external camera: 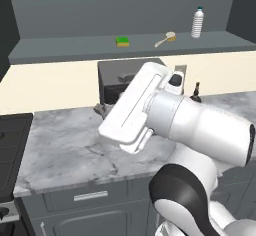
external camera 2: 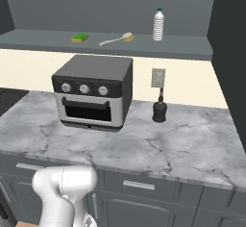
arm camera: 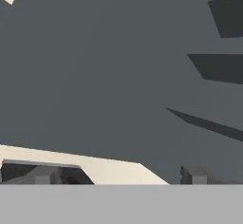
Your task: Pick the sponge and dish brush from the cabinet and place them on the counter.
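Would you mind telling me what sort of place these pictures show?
A kitchen, rendered: a marbled stone counter carrying a toaster oven, and an open cabinet shelf with a sponge and dish brush.

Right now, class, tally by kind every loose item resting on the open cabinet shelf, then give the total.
Sponge: 1
Dish brush: 1
Clear plastic bottle: 1
Total on the cabinet shelf: 3

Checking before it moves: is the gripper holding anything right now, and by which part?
Nothing is held. The gripper is open, and the sponge and dish brush lie on the cabinet shelf.
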